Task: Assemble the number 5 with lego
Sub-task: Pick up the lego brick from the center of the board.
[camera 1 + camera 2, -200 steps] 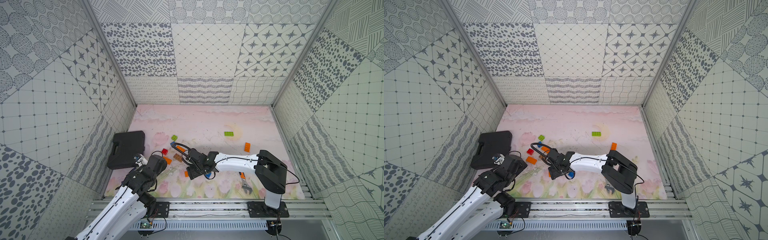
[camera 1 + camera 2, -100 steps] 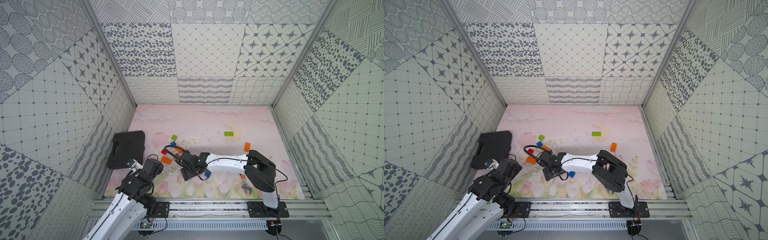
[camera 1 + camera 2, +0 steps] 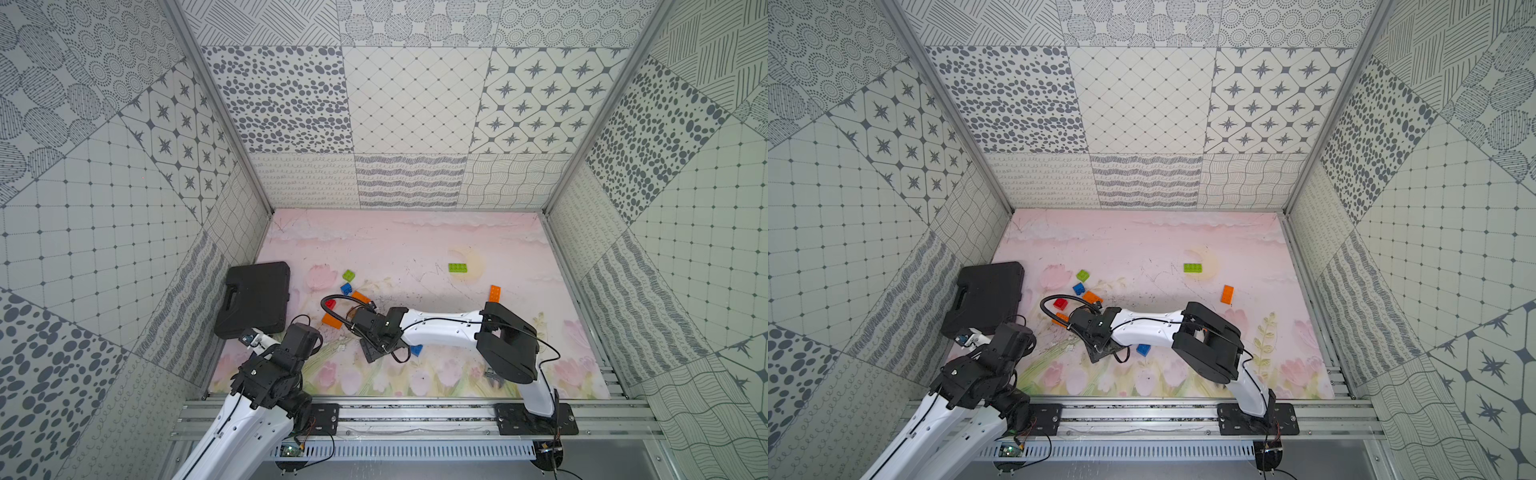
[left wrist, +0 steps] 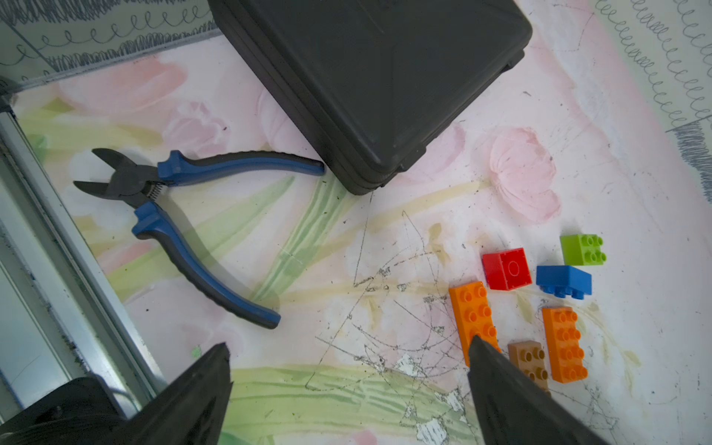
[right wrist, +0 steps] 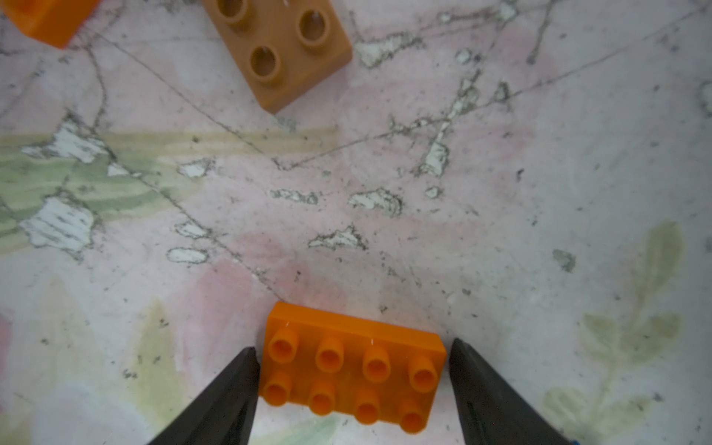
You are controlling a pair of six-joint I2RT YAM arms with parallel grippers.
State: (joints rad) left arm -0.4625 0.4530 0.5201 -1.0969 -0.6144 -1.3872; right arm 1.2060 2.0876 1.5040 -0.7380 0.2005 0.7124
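Right gripper [image 5: 352, 345]: low over the table [image 3: 395, 249], its black fingers flank the short ends of an orange brick [image 5: 352, 370] that lies studs up. Whether they press it or only bracket it cannot be told.
Just past the tips: a brown brick [image 5: 285, 50], studs up, apart from the orange one.
Beside the right wrist: a second blue brick [image 3: 417, 350], on the mat.
Left gripper [image 4: 346, 358]: spread wide, pinching nothing, hovering over bare mat.
At one left fingertip: a second orange brick [image 4: 472, 312], partly hidden by that finger; a third orange brick [image 4: 564, 343] lies parallel, just beyond the brown one.
Farther ahead of it: red brick [image 4: 504, 268], blue brick [image 4: 564, 281] and lime square brick [image 4: 581, 249], clustered.
To its other side: blue-handled pliers [image 4: 173, 215], handles splayed, near a shut black case [image 4: 366, 77].
Farthest from both tools: a lime oblong brick [image 3: 457, 267] and a far orange brick [image 3: 494, 293], well apart from the cluster.
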